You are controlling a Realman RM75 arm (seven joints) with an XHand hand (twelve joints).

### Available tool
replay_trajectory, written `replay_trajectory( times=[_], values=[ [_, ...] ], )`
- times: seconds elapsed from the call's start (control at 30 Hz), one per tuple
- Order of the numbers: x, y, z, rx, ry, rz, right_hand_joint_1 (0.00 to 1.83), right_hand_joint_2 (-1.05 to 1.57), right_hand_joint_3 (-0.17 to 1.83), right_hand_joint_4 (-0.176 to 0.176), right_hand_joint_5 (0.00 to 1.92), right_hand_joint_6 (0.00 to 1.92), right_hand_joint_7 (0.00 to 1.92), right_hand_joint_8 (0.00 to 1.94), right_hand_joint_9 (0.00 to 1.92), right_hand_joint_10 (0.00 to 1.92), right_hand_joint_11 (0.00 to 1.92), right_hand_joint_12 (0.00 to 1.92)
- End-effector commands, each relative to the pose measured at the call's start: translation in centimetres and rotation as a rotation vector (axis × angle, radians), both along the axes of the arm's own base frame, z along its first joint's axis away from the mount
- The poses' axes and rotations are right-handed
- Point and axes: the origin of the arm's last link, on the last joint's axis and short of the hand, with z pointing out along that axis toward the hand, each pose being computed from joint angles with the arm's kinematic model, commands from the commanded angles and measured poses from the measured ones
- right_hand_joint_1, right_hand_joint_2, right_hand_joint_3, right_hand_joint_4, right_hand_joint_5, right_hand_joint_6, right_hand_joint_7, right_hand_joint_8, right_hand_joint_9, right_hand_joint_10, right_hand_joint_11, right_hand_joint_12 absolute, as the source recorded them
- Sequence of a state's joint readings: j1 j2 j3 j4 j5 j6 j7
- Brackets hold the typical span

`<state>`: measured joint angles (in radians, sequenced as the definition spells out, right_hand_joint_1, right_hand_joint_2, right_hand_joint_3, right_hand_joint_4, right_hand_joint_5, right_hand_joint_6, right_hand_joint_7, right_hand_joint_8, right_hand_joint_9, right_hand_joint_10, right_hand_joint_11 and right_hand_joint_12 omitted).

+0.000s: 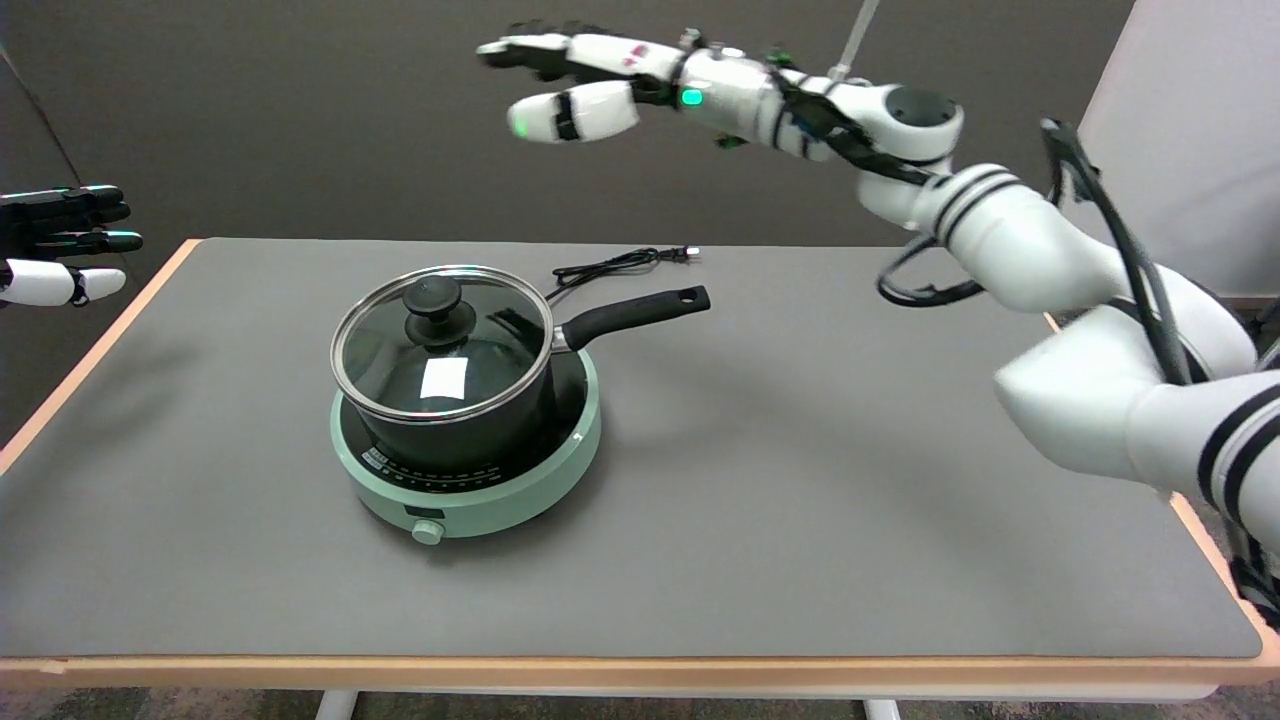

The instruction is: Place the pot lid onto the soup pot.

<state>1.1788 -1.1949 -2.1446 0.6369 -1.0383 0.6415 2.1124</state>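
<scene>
Glass pot lid [440,345] sits on the soup pot [470,430], steel rim seated all round the pot's edge as far as visible, black knob [435,305] up and roughly centred. Looks level, no visible gap, so I'd call the placement done. White label shows through the glass.

Pot sits on a mint-green induction hob [480,490], left of centre on the grey table [800,500]. Pot handle [635,312] points right and slightly far, probably for reach from the working arm's side. Hob's dial faces the near edge; its power cord [610,265] lies loose on the far side, plug not in any socket.

Right hand [590,85] is high above the far side, well apart from the lid, fingers spread and extended, holding nothing. Reads as clear of the pot post-release, my judgement. Idle left hand [60,245] hangs at the far left edge.
</scene>
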Motion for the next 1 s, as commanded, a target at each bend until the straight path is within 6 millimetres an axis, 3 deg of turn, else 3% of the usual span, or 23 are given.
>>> replay_trajectory(
  times=[0.03,0.13,0.2,0.4,0.6,1.0],
  values=[
    [-4.4,3.6,18.5,-0.527,-0.263,-0.084,0.09,0.67,0.88,0.06,0.11,0.14,0.0,0.08,0.03,0.19,0.08,0.4],
    [-5.7,5.1,21.3,-0.606,-0.431,-0.106,0.17,0.65,1.03,0.059,0.13,0.15,0.0,0.11,0.08,0.12,0.09,0.36],
    [-6.5,6.1,22.9,-0.644,-0.532,-0.112,0.11,0.68,1.04,0.062,0.17,0.15,0.01,0.16,0.1,0.14,0.11,0.36],
    [-7.1,8.5,24.4,-0.654,-0.633,-0.086,0.11,0.68,1.03,0.064,0.2,0.15,0.05,0.11,0.12,0.14,0.11,0.37],
    [-8.4,10.5,25.2,-0.597,-0.856,-0.072,0.13,0.65,1.0,0.074,0.24,0.16,0.09,0.09,0.13,0.16,0.12,0.38],
    [-8.4,13.7,25.2,-0.476,-1.042,-0.009,0.19,0.66,0.99,0.082,0.27,0.17,0.07,0.1,0.1,0.15,0.09,0.34]
  ],
)
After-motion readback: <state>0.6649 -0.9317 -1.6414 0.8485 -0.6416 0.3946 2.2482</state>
